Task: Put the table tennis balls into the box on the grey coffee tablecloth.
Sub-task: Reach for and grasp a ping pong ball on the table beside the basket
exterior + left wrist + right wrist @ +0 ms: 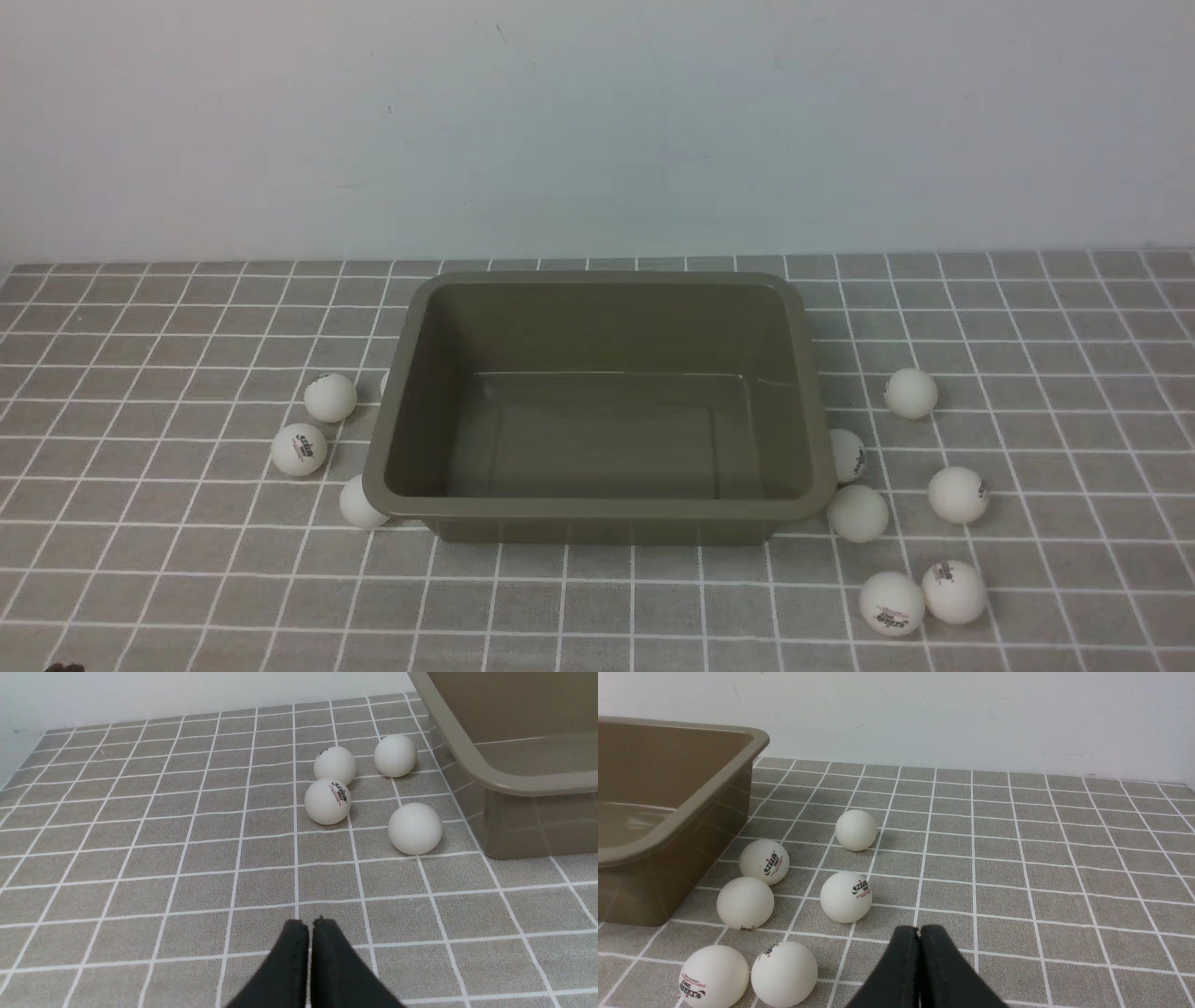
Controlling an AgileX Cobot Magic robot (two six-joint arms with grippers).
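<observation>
Around the empty box, table tennis balls are scattered on the grey coffee tablecloth. The left claw and right claw are seen shut, empty; they should be opened wide before one ball is straddled.

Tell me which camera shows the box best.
The front view: the whole box shows, all four rim edges and its bare floor. The left wrist view catches only a corner of the box, the right wrist view only one end of the box.
</observation>
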